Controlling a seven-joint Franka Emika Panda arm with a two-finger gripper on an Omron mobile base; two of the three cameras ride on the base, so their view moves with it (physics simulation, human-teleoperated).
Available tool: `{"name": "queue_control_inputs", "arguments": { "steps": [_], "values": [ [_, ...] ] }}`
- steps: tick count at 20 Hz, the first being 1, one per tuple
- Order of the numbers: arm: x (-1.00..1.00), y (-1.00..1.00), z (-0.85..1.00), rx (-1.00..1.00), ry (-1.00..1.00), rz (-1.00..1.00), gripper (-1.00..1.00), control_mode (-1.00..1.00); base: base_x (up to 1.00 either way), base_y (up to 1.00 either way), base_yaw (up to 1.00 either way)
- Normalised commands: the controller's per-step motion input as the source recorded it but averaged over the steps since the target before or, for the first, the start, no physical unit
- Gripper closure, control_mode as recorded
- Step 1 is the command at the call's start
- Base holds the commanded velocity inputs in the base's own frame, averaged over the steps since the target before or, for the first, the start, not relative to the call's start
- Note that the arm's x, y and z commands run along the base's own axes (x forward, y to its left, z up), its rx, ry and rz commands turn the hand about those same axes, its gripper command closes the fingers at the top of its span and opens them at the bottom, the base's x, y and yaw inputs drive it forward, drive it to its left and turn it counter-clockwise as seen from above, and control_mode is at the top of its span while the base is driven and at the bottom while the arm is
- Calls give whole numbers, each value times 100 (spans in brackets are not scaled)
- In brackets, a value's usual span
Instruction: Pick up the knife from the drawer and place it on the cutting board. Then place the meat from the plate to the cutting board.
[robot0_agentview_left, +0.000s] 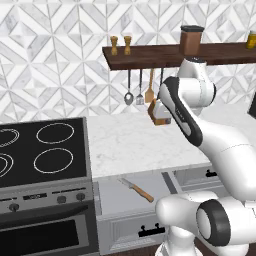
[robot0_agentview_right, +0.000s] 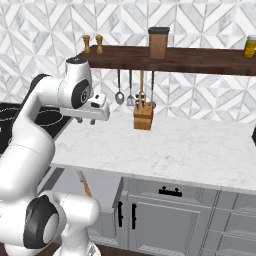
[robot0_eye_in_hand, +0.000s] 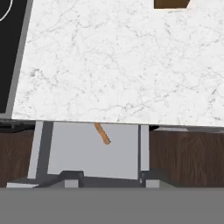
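On the far left in the left base view sits the black stove with its ring burners, and beside it runs the white marble counter. Below the counter's front edge the drawer stands pulled open, and the knife lies flat on its floor, blade toward the back left and wooden handle toward the front right. The right base view shows the same knife merely as a thin sliver behind the robot's white body, while the hand view looks down into the drawer and catches just the orange-brown handle of the knife, the blade being hidden under the counter edge. Further right, the left base view shows a dark wooden shelf with two small shakers and a brown canister, utensils hanging beneath it, and a wooden knife block partly covered by the arm; the right base view shows that block in full. The gripper hangs above the counter's left part, well above the drawer. Its finger tips show in the hand view set far apart, with nothing between them.
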Motion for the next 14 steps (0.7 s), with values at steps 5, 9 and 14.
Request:
{"name": "queue_control_inputs", "arguments": {
  "steps": [5,9,14],
  "values": [
    [-6,1,-11,0,5,0,-100,-100,0,0,0],
    [-14,2,-20,-2,10,0,-100,100,-1,3,0],
    [0,0,0,0,0,0,-100,100,-54,-18,10]
  ]
}}
